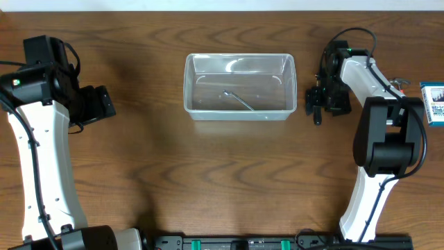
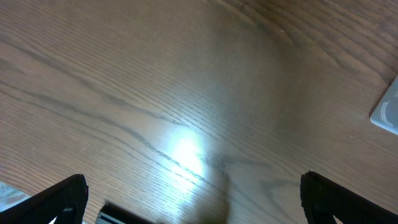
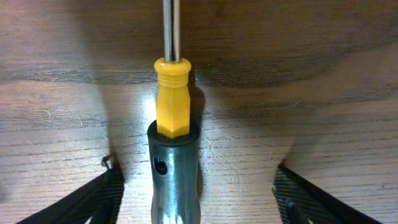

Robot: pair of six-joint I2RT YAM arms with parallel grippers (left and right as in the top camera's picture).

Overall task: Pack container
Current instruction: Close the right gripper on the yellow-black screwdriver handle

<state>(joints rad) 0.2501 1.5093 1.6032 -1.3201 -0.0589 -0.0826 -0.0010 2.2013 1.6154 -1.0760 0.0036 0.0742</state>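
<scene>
The clear plastic container [image 1: 240, 111] stands at the back middle of the table, with a thin metal tool [image 1: 238, 101] lying inside it. My right gripper [image 1: 318, 104] is just right of the container. In the right wrist view it [image 3: 199, 186] is open, with a screwdriver [image 3: 173, 118] with a yellow and dark handle lying on the table between its fingers. The fingers are apart from the handle. My left gripper [image 1: 104, 103] is far left of the container, open and empty over bare wood [image 2: 193, 186]. A corner of the container [image 2: 387, 112] shows at the right edge of the left wrist view.
A small blue-and-white box [image 1: 434, 103] sits at the table's right edge, behind the right arm. The table is dark brown wood.
</scene>
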